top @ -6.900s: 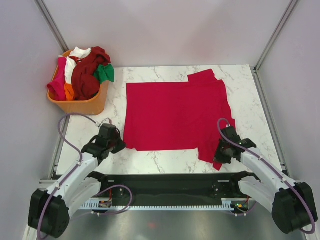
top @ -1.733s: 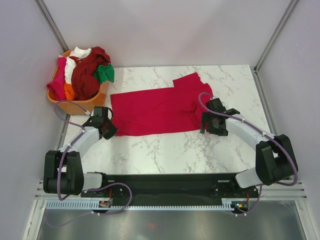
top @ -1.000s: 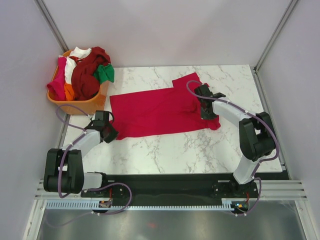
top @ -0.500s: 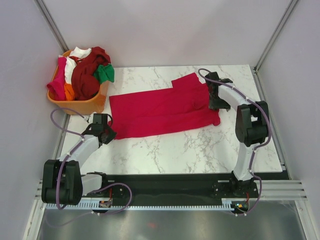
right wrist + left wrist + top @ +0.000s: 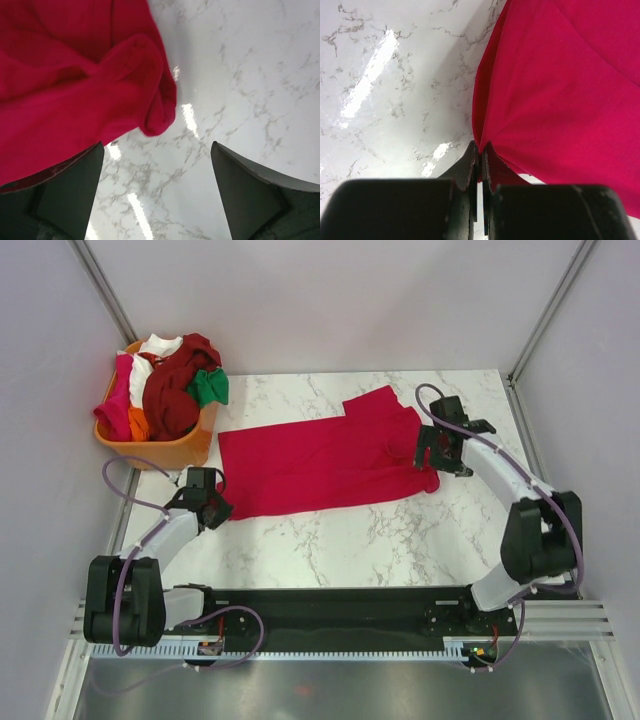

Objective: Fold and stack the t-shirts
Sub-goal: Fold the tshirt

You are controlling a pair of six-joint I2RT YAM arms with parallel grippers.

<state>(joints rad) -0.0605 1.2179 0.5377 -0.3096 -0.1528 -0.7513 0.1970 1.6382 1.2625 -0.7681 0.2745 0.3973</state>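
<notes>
A crimson red t-shirt [image 5: 320, 455] lies folded lengthwise across the marble table, one sleeve pointing to the back. My left gripper [image 5: 222, 505] is shut on its front left corner [image 5: 481, 142]; the cloth fans out from the pinched tips. My right gripper [image 5: 437, 455] hangs open just off the shirt's right end, and the rolled hem [image 5: 157, 112] lies free on the table between and beyond its fingers [image 5: 75, 180]. More t-shirts [image 5: 165, 385] in maroon, magenta, white, orange and green are heaped in the basket.
The orange plastic basket [image 5: 160, 452] stands at the table's back left corner, close to my left arm. Grey walls close in the table [image 5: 380, 540] on three sides. Bare marble shows in front of the shirt and at its right [image 5: 240, 75].
My right gripper carried the shirt's right edge toward the back, opened and let it go, then drew slightly right. The left gripper kept its hold on the front left corner.
</notes>
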